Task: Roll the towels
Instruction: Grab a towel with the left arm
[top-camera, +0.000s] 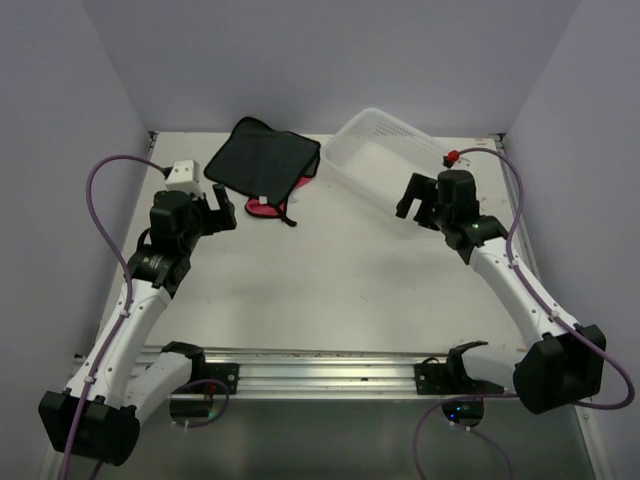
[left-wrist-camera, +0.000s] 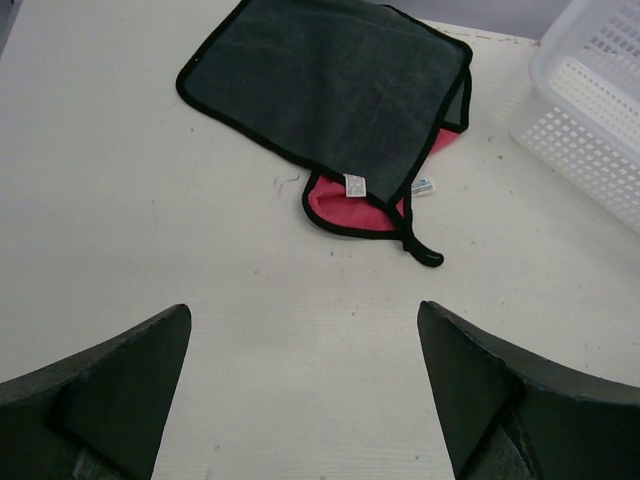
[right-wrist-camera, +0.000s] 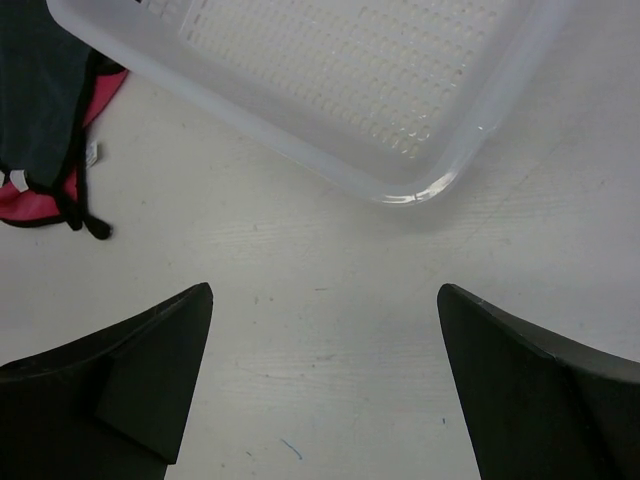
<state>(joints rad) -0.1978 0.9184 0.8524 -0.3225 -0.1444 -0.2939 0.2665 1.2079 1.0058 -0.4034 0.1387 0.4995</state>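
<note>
Left gripper (top-camera: 222, 208) at centre left, right gripper (top-camera: 414, 204) at centre right, both spread wide and empty. Black towel (top-camera: 262, 157) lies flat at upper centre of the tabletop (top-camera: 330, 290) (pink towel (top-camera: 263, 208) peeking out underneath), beside the basket (top-camera: 385, 150).

White tag (left-wrist-camera: 354, 185) on dark towel (left-wrist-camera: 330, 85), second tag (left-wrist-camera: 422, 187) beside pink towel (left-wrist-camera: 350, 208), print unreadable

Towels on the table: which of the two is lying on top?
The dark grey cloth towel with black edging is on top. The pink cloth towel lies under it, with only a strip showing.
</note>
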